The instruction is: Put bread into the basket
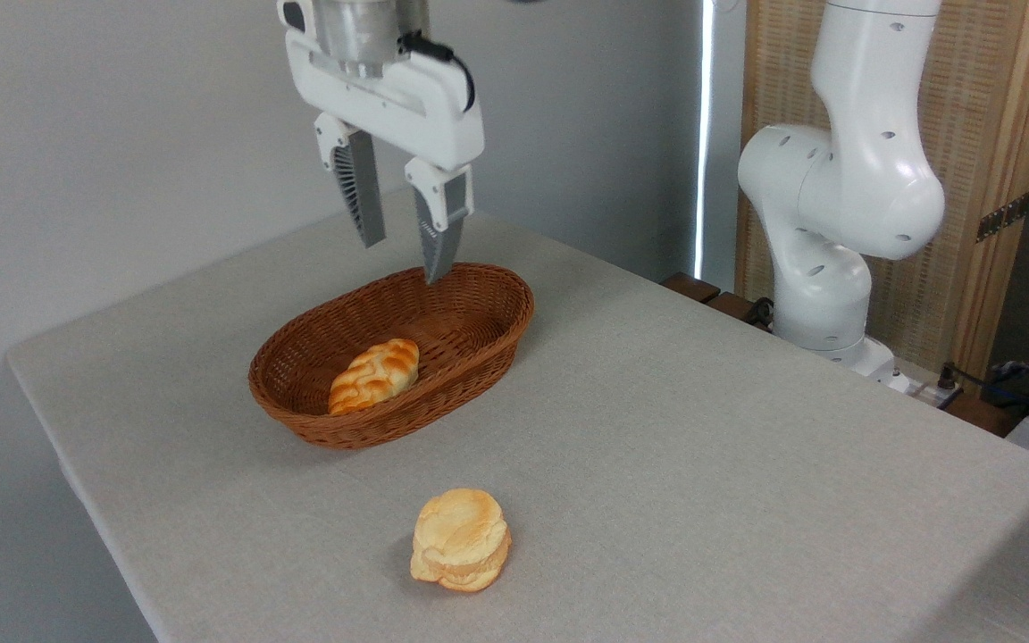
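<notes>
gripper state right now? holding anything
gripper: open, holding nothing, above the basket; the bread lies inside it.

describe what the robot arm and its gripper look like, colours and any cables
The arm is glossy white with rounded, bulbous joints dotted with small dark recessed holes. The gripper has a white angular housing under a silver metal cylinder, with a black cable looping along its side. Its two fingers are grey, ribbed and tapering, on white mounts.

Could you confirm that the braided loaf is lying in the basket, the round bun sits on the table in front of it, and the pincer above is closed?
Not quite: the pincer is open and empty, as the camera view shows. The rest holds: the braided loaf lies in the basket, and the round bun sits on the table in front.
</notes>
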